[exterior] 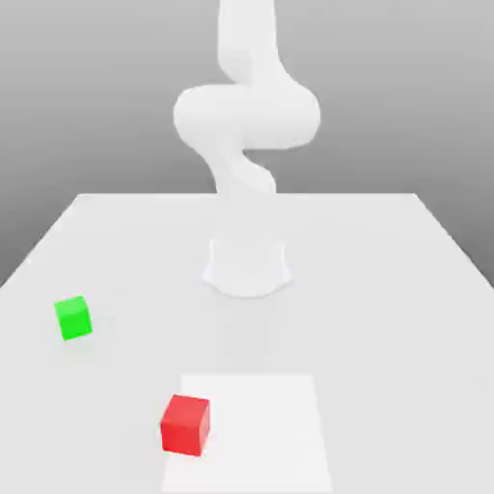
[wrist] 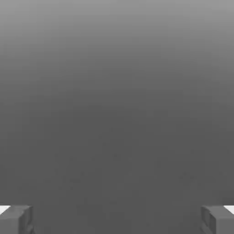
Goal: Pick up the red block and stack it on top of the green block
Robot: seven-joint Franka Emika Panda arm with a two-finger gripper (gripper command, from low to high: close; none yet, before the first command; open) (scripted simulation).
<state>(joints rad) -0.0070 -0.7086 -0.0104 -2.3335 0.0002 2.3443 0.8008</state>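
Red block [exterior: 184,424] sits apart from green block [exterior: 73,317] — claw [wrist: 117,219] released; an off-center descent could nudge it.

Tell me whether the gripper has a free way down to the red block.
Probably yes. The red block sits alone on the table, apart from the green block, and the gripper is open and empty.
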